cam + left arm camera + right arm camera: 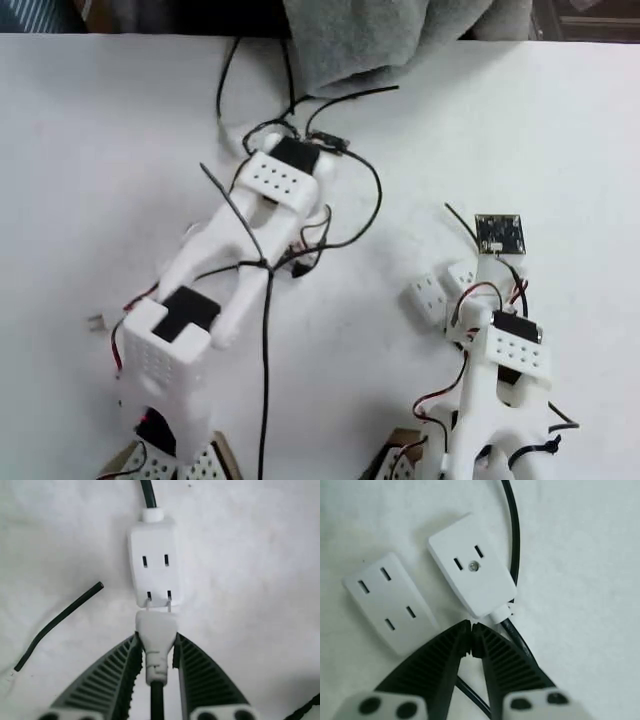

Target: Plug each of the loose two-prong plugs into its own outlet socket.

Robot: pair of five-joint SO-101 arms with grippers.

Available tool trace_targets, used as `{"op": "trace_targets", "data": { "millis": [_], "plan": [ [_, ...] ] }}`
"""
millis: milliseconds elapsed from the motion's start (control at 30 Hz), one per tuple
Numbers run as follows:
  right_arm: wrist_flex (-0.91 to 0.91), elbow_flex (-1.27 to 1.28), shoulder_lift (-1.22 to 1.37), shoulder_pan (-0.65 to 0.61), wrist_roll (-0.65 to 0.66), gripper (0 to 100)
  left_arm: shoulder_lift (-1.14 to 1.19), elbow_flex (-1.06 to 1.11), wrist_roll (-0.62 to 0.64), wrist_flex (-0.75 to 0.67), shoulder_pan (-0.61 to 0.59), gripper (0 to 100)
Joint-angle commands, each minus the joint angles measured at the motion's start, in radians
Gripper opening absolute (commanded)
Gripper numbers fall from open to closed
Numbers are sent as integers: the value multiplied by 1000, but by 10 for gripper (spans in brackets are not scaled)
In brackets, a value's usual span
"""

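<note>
Left gripper (156, 642) is clamped on the white plug (156, 627), whose prongs are right at the nearest slots of the cord socket (152, 555). Right gripper (471, 632) is pinched together on nothing, its tips just beside a square socket block (470, 575) and a wider socket block (390, 605). Both blocks sit lower right in the high view.

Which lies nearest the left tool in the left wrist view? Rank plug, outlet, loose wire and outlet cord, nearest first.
1. Plug: gripped in the left tool.
2. Outlet: right at the plug's prongs.
3. Loose wire: lying off to one side.
4. Outlet cord: beyond the outlet's far end.
</note>
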Motion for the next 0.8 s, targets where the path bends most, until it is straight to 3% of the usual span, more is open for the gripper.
{"op": "trace_targets", "data": {
  "millis": [0,500,767],
  "plan": [
    [-15,-5,-5,4,2,19,-4,-2,8,-26,16,26],
    [-15,-5,-5,4,2,19,-1,11,9,-40,16,25],
    [-15,-5,-4,4,2,19,1,104,43,-138,16,25]
  ]
}}
